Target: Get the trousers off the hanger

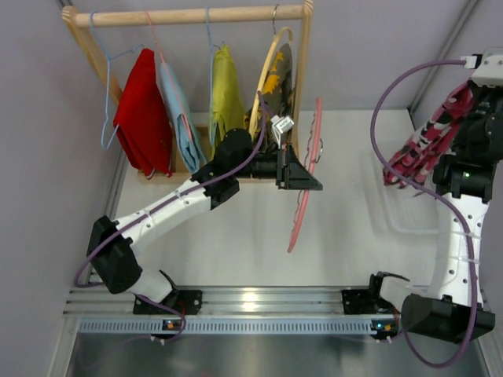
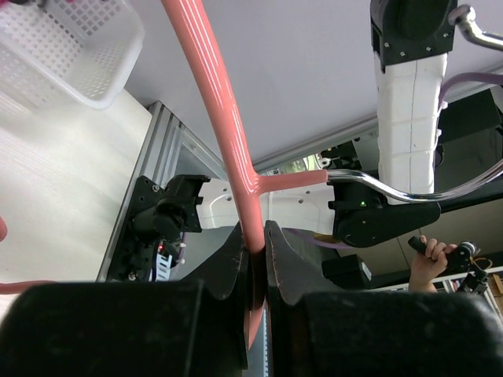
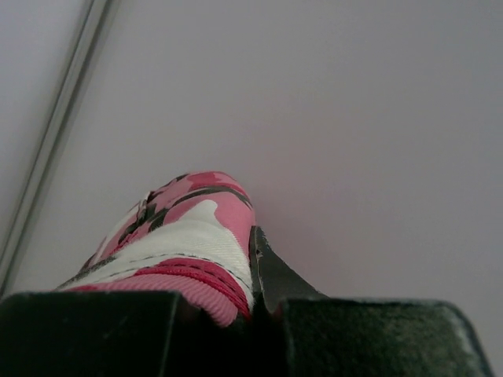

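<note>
**Item 1: pink trousers** (image 1: 415, 151), patterned in white and dark. They are held off the table (image 1: 236, 236) at the far right, hanging in a folded bunch above a white perforated basket (image 1: 401, 228). In the right wrist view, a fold of the cloth is seen clamped between the fingers of the right gripper (image 3: 253, 271), which is closed on it. No hanger is attached to this pair.

**Item 2: pink hanger** (image 1: 302, 208), plastic, bare. It is carried in front of the rack, over the middle of the table, and is tilted so that its long bar runs down towards the near edge. The left gripper (image 2: 253, 245) is closed tightly on the pink bar. The metal hook (image 2: 393, 187) is seen projecting to one side in the left wrist view.

**Item 3: camouflage trousers** (image 1: 277, 82), green, yellow and brown. They are hung on a pale wooden hanger (image 1: 263, 86) at the right end of the wooden rack (image 1: 189, 16), just behind the left gripper.

**Item 4: other garments on the rail.** From the left, these are listed as a red pair (image 1: 145, 110), a light blue piece (image 1: 179, 110) and an olive-yellow pair (image 1: 226, 98). Each is suspended on its own hanger.
</note>
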Motion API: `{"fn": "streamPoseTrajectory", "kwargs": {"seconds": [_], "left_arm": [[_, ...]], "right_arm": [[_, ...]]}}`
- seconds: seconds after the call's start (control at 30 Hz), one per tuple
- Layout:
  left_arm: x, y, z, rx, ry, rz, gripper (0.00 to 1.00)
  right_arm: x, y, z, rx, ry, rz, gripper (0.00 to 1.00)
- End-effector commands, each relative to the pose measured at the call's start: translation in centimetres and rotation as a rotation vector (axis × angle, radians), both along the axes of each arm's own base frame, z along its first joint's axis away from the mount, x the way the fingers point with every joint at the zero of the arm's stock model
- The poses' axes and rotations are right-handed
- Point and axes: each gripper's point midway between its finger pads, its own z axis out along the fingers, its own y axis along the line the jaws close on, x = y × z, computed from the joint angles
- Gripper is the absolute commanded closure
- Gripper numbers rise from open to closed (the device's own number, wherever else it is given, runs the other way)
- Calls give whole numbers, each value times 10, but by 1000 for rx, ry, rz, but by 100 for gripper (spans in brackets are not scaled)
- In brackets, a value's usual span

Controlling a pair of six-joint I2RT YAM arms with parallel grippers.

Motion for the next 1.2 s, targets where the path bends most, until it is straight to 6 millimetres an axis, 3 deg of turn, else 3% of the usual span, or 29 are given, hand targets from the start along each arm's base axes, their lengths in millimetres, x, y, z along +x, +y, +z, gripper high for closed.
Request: {"fn": "streamPoseTrajectory", "kwargs": {"seconds": [0.0, 0.13, 0.23, 0.27, 0.33, 0.37, 0.47, 0.5, 0.53, 0.73, 0.9, 1.03, 1.17], "left_arm": [[-4, 7, 53, -132, -147, 10, 100], [0, 6, 53, -131, -139, 14, 100], [1, 5, 55, -134, -142, 13, 100], [1, 5, 57, -138, -147, 13, 100], [4, 4, 57, -139, -151, 21, 100], [6, 3, 58, -139, -151, 21, 100], [10, 1, 59, -141, -149, 24, 100], [11, 1, 60, -142, -150, 25, 100], [12, 0, 60, -142, -152, 25, 100], [15, -3, 64, -147, -154, 24, 100], [14, -2, 64, -149, -165, 15, 100], [15, 1, 67, -153, -178, 17, 100], [21, 6, 80, -175, -207, 39, 100]], "right_arm": [[-48, 3, 72, -83, -250, 20, 100], [-39, -21, 54, -101, -181, -65, 100], [-23, -42, 18, -96, -104, -91, 100], [-15, -49, -4, -88, -66, -94, 100], [-6, -54, -25, -94, -22, -73, 100], [2, -58, -47, -89, 16, -72, 100], [22, -63, -86, -84, 88, -46, 100], [26, -63, -92, -82, 89, -37, 100], [36, -65, -110, -72, 121, -20, 100], [64, -70, -152, 5, 197, 34, 100], [71, -63, -193, 101, 314, 116, 100], [71, -45, -253, 189, 515, 210, 100], [63, -46, -322, 322, 710, 196, 100]]}}
